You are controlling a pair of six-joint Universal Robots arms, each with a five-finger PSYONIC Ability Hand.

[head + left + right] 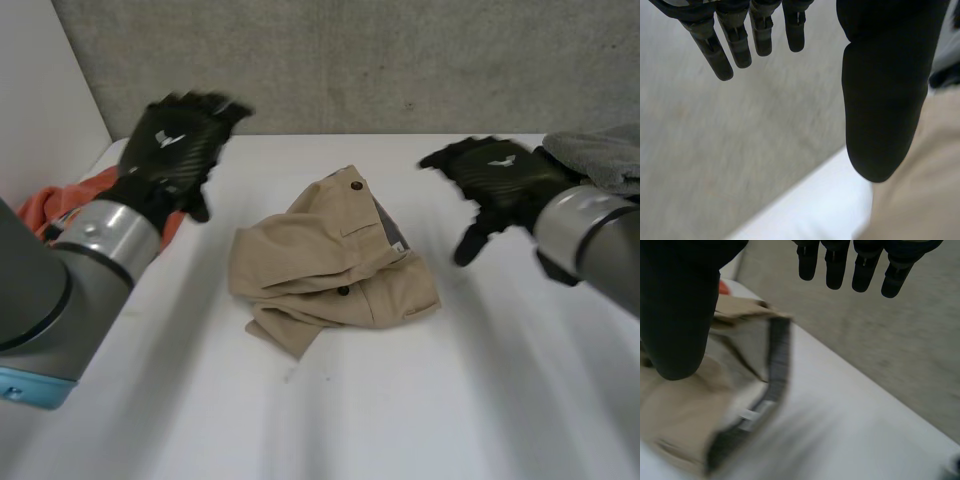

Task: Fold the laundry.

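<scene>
Tan garment (330, 265): lies crumpled and partly folded in the middle of the white surface (470, 400), between the two hands and touching neither; shows dark buttons (356, 186) and a grey waistband lining (392, 230) on the side nearer the right hand.
Left hand (178, 140): hovers above the far left part of the surface, apart from the tan garment; fingers (735, 47) straight and slightly spread, thumb (885, 100) held away from them, nothing in its grasp.
Right hand (497, 172): hovers just to the right of the tan garment without touching it; fingers (865, 270) straight, thumb (675, 315) set wide apart from them, nothing held; waistband lining lies below the thumb in the right wrist view.
Orange cloth (70, 205): sits bunched at the left edge of the surface, partly hidden behind the left arm.
Grey cloth (600, 155): sits heaped at the far right of the surface, just behind the right wrist.
Wall (400, 60): grey and rough, rises behind the far edge of the surface.
</scene>
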